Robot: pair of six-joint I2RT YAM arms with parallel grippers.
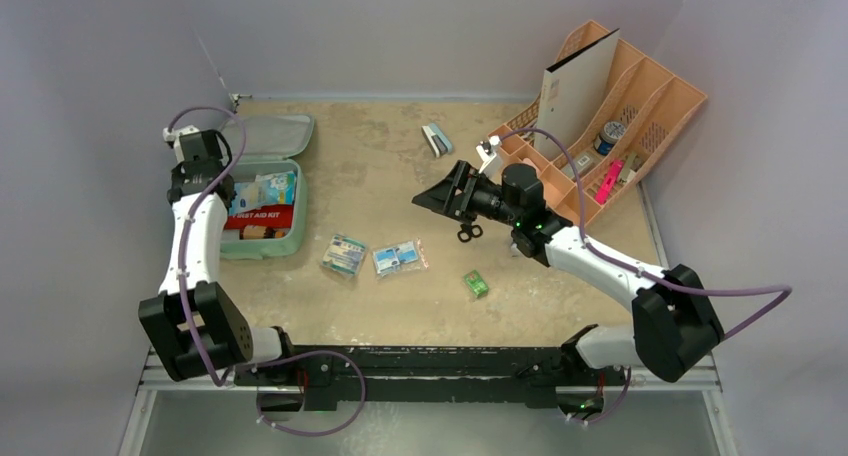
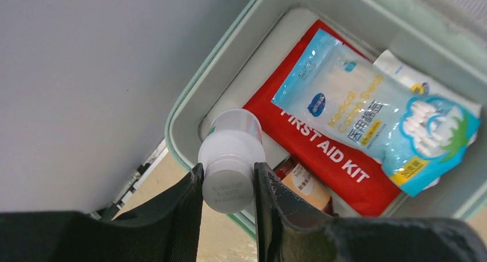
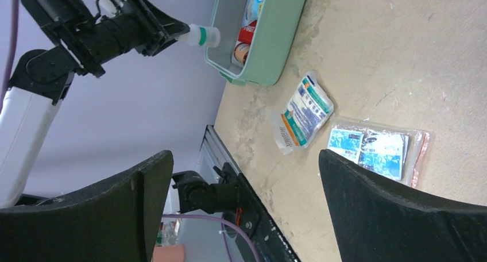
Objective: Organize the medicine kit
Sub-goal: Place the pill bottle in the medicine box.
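Overhead, the mint-green hard-shell clamshell medicine kit (image 1: 262, 251) lies open at the far left of the tan table (image 1: 400, 316). From the left wrist, the left gripper (image 2: 228, 178) clamps a small white plastic bottle (image 2: 230, 153) over the kit's corner. From the right wrist, the right gripper (image 3: 244, 158) gapes wide, empty. The case looks rigid, light and smooth, so I would grasp it by the rim or lid edge.

medicine kit (image 2: 230, 61): cut off by edge | red pouch (image 2: 321, 153): under swab packet (image 2: 373, 112)
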